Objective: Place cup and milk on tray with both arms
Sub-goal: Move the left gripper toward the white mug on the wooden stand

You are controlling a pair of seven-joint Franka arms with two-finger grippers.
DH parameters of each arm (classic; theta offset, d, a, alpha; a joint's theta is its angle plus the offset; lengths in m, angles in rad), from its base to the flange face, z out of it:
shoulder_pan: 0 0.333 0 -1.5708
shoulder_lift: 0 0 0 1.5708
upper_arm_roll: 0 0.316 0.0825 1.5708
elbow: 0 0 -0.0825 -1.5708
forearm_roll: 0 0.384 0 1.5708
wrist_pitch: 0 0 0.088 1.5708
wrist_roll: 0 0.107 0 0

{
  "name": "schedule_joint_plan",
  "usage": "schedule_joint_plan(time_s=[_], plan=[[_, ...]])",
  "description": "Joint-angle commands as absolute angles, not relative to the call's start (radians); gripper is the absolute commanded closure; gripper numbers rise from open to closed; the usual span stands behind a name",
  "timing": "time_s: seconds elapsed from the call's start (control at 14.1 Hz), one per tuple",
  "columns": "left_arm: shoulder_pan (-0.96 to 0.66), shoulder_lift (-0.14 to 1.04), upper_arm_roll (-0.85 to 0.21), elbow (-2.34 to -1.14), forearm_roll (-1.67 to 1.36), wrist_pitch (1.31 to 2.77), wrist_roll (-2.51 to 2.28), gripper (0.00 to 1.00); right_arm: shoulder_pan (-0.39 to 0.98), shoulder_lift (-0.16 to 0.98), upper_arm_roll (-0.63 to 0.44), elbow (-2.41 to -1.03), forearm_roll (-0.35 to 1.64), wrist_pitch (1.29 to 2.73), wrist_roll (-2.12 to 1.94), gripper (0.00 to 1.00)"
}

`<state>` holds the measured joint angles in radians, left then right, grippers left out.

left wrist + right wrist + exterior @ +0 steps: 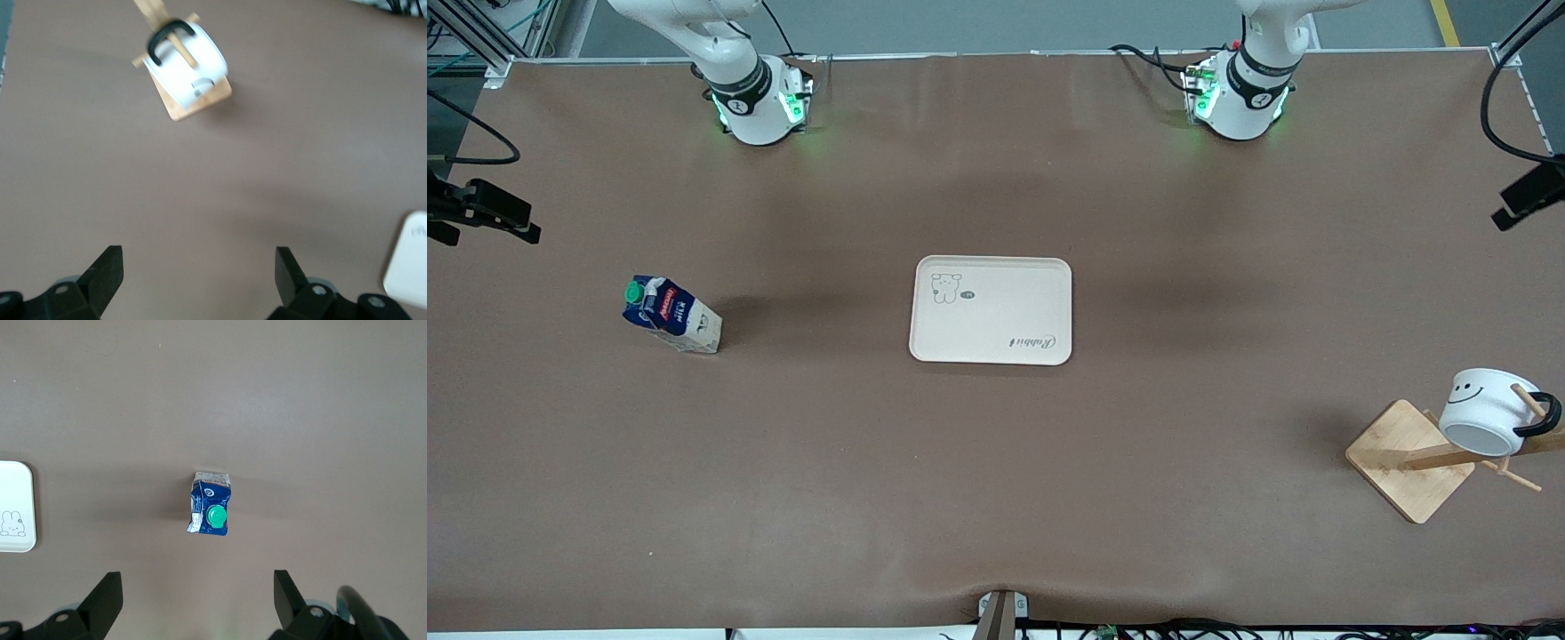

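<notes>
nothing is placed yet: the tray (pixel 991 310) lies bare at centre, the milk (pixel 671 315) stands at its nine o'clock, the cup (pixel 1485 411) apparently hangs on a wooden stand (pixel 1409 460) near four o'clock, and the left gripper (pixel 199 280) and right gripper (pixel 197 600) hover spread wide, holding nothing.

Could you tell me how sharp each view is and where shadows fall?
Front view: sharp, with soft shadows beside the milk and the cup. Left wrist view: blurred, the cup's smiley face unreadable. Right wrist view: crisp, the milk's green cap clear, faint shadow beside the carton.

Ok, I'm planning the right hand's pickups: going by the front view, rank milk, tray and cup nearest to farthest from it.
1. milk, just below the open right hand.
2. tray, mid-table.
3. cup, on the wooden stand near the left hand.
</notes>
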<state>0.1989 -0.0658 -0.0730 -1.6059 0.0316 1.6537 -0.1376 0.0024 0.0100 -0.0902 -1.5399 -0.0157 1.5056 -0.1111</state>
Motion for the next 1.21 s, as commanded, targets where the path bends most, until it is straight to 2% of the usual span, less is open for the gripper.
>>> schedule_joint_plan(time_s=[0.0,0.21,0.64,1.13], plan=[[0.253,-0.112,-0.078,-1.736,-0.023,1.797,-0.141,0.00,-0.015,0.011,-0.078,-1.532,0.000,1.496,-0.110,0.00],[0.308,-0.124,-0.078,-1.857,-0.115,1.961,-0.132,0.00,-0.017,0.011,-0.078,-1.532,0.000,1.496,-0.109,0.00],[0.314,-0.117,-0.078,-2.031,-0.142,2.300,-0.126,0.00,-0.017,0.011,-0.078,-1.532,0.002,1.496,-0.109,0.00],[0.337,-0.019,-0.078,-2.045,-0.277,2.462,0.153,0.00,-0.020,0.011,-0.078,-1.532,0.014,1.496,-0.109,0.00]])
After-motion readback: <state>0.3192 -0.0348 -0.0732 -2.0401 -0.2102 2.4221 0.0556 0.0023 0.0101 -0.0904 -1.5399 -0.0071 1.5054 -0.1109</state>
